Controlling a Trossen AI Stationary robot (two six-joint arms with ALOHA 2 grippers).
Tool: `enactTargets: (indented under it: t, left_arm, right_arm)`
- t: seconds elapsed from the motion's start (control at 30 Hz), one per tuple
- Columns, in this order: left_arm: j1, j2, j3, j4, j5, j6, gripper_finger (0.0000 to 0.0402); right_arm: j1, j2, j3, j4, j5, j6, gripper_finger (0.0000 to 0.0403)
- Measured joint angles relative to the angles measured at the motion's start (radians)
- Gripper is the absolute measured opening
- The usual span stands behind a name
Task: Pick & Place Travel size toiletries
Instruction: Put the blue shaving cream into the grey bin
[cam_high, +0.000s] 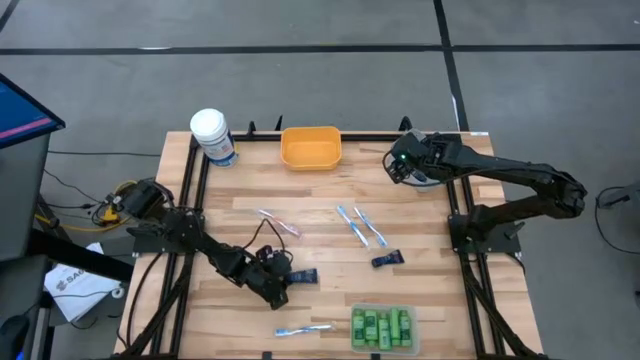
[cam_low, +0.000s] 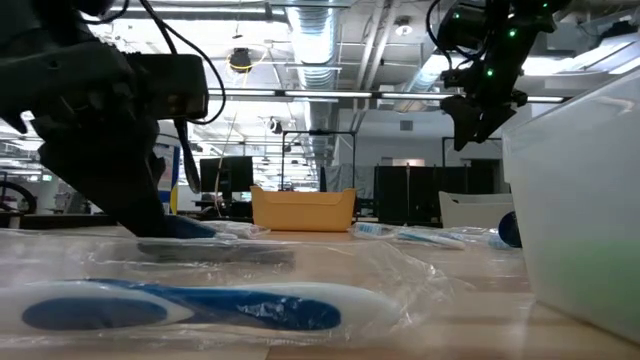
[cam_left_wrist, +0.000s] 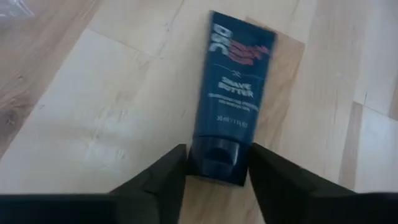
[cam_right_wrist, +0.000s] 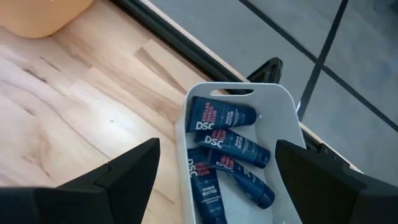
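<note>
item: navy shave butter tube (cam_left_wrist: 229, 99), flat on the wooden table (cam_high: 330, 200), well apart from the orange bin (cam_high: 311, 147) at the table's far edge, toward the near-left side. your left gripper (cam_left_wrist: 216, 167) straddles the tube's cap end, fingers just beside the cap on either side; you cannot tell yet whether they press it, so treat the grasp as in hand, not made. next call, as a judgement: finish the squeeze on the cap, lift clear, carry across to the white bin (cam_right_wrist: 283, 106) just right of the orange bin. your right gripper (cam_right_wrist: 217, 174) hangs over that white bin, jaws wide, holding nothing. stored there: three or four navy tubes (cam_right_wrist: 217, 116). legible: "shave butter" on the left gripper's tube, with a smaller line that may read 30 ml; "dsc" and "dollar shave club" on the binned tubes.
</note>
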Motion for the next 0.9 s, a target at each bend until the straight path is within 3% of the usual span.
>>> enactTargets:
  t: [0.17,0.47,0.67,0.9]
  left_arm:
    - [0.024,-0.002,0.0,0.002,0.025,0.002,0.012]
    - [0.079,-0.078,0.0,0.005,-0.036,0.057,0.0139]
    - [0.143,-0.196,0.0,0.006,-0.148,0.133,0.0125]
    - [0.235,-0.354,0.0,0.037,-0.285,0.278,0.0142]
  right_arm:
    - [0.037,0.0,0.0,0.042,-0.133,0.003,0.031]
    - [0.141,0.0,0.0,0.27,-0.484,0.134,0.0311]
    - [0.213,0.0,0.0,0.432,-0.581,0.258,0.0311]
    - [0.261,0.006,0.0,0.578,-0.615,0.373,0.0311]
